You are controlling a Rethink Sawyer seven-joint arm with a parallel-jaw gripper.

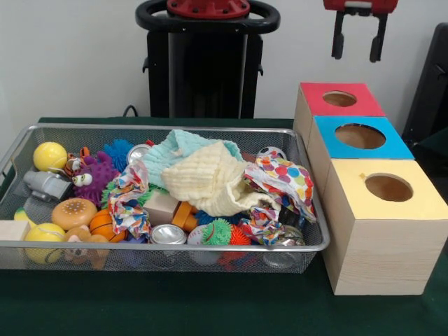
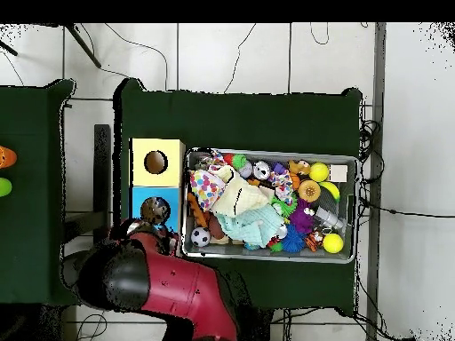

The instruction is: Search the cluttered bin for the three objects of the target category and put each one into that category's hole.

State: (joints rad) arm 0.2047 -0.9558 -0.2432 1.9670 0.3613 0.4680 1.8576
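Observation:
The wire mesh bin (image 1: pixel 168 245) sits on the green table, piled with clutter. In it are two yellow balls (image 1: pixel 50 156), a purple spiky toy (image 1: pixel 96 175), a burger toy (image 1: pixel 73 213), an orange ball (image 1: pixel 102 224), cans (image 1: pixel 168 234), a wooden block (image 1: pixel 162 207), a small soccer ball (image 1: pixel 271 152) and cream (image 1: pixel 210 182), mint and polka-dot (image 1: pixel 287 178) cloths. To the right stand three wooden boxes with round holes, with red (image 1: pixel 341 99), blue (image 1: pixel 360 136) and yellow (image 1: pixel 388 187) tops. My gripper (image 1: pixel 358 45) hangs open and empty, high above the red box.
In the overhead view the bin's rim (image 2: pixel 267 152) lies right of the yellow (image 2: pixel 156 162) and blue (image 2: pixel 155 206) boxes. My arm (image 2: pixel 169 284) covers the red box. The pedestal (image 1: pixel 206 63) stands behind the bin. A second green table (image 2: pixel 27 191) at left holds small orange and green things.

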